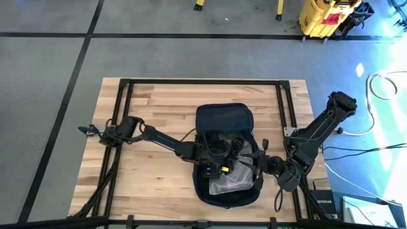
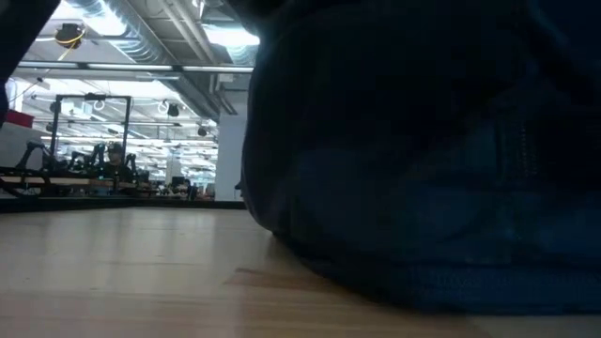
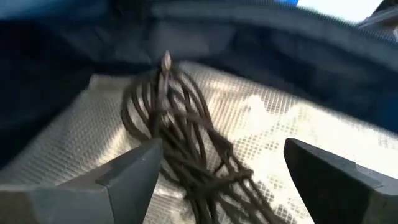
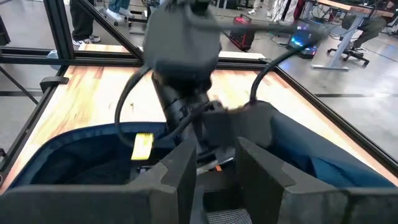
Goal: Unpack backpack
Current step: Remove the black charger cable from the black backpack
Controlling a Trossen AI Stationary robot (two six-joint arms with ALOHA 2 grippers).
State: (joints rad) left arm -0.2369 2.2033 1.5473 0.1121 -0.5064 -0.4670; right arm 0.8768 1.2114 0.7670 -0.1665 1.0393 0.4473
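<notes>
The dark navy backpack (image 1: 222, 121) lies flat on the wooden table, its opening toward the near edge; in the low view its side (image 2: 423, 160) fills the right. Inside the opening lie a clear mesh-patterned bag (image 3: 267, 124) and, on top of it, a coil of dark cord (image 3: 180, 130). My left gripper (image 3: 222, 149) reaches into the opening (image 1: 219, 164) from the left and stands open, its fingers on either side of the coil and apart from it. My right gripper (image 1: 259, 162) sits at the opening's right rim, shut on it. My right gripper pinches the fabric rim of the backpack's opening (image 4: 249, 127) on its right side between its two fingers (image 4: 180, 174). It comes from the table's right, slanting slightly down. The rim stands raised above the bag's inside, and the rest of the backpack lies on the table.
Black frame rails (image 1: 124, 127) run along the table's edges. A small yellow tag (image 4: 142, 147) shows on the left arm's cabling inside the opening. Bare wood (image 1: 146, 184) lies left of the backpack. A dark box (image 1: 327, 205) and cables sit off the table's near right corner.
</notes>
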